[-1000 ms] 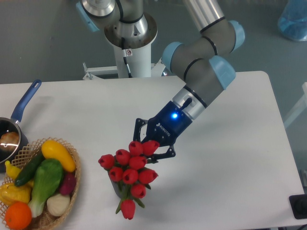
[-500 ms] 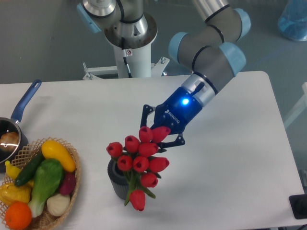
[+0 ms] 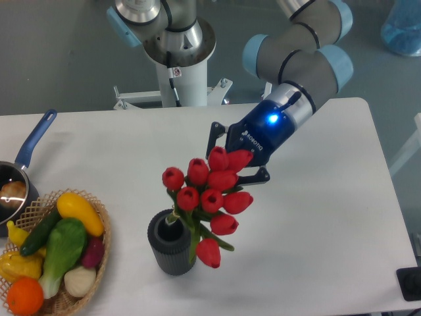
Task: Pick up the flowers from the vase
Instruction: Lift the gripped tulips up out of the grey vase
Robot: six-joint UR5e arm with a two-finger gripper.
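Your gripper [image 3: 227, 160] is pinching the flowers [image 3: 209, 194] by the stems, behind the blooms. Bunch hangs tilted, up and to the right of the vase [image 3: 171, 242], stems at its mouth. Vase stands near edge, w/ wicker basket [image 3: 99, 253] to its left.

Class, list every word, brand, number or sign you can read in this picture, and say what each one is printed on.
"ROBOTIQ": white letters on the dark body of the gripper, small but just readable.
Small label on the robot base column: too small to read.
Nothing else bears readable text.
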